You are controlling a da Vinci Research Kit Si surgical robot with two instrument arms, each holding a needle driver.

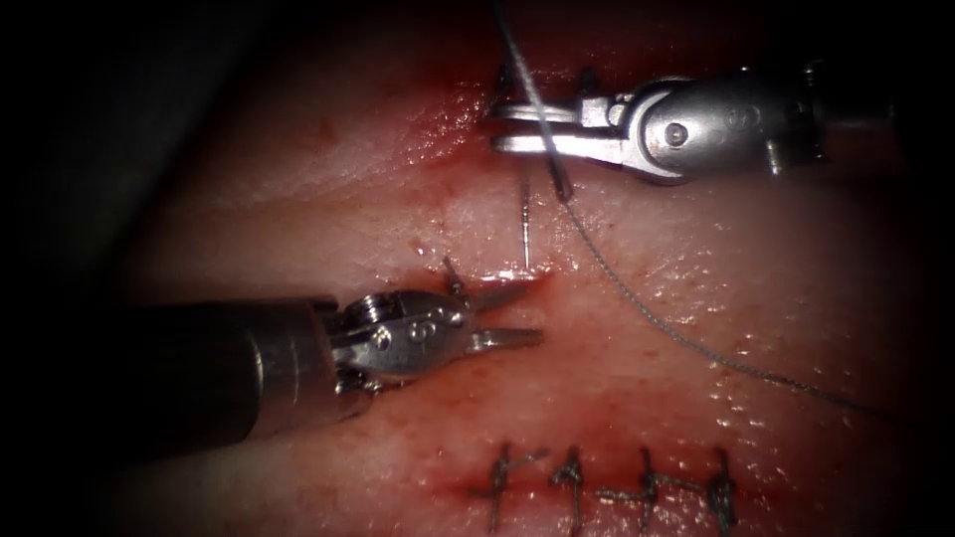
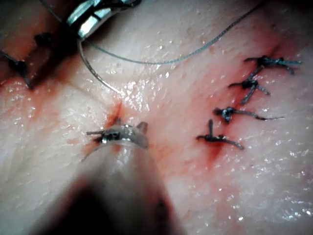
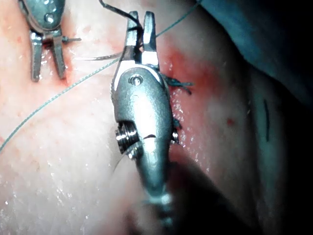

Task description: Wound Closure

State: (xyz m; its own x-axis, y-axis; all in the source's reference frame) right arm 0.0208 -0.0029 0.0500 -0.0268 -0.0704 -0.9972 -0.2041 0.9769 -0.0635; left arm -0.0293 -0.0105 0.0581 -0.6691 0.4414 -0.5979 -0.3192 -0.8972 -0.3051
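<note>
My right tool (image 1: 502, 129) comes in from the upper right, its jaws shut on the curved needle (image 1: 523, 224) near its tail end. The needle arcs down from there, and its tip meets the tissue (image 1: 696, 278) at the right end of a short red cut (image 1: 502, 283). My left tool (image 1: 522, 316) lies just below and left of that spot, jaws open with nothing between them. The thread (image 1: 637, 303) runs past the right jaws and trails off to the lower right. The left wrist view has the needle (image 2: 98, 73) curving from the right tool (image 2: 90, 17) down to the tissue.
A row of several dark knotted stitches (image 1: 607, 487) closes a line near the front edge. More stitch ends (image 1: 587, 80) sit behind the right tool. A cut thread end (image 1: 453, 268) sticks up by the left tool's upper jaw. Red fluid stains the tissue around the cut.
</note>
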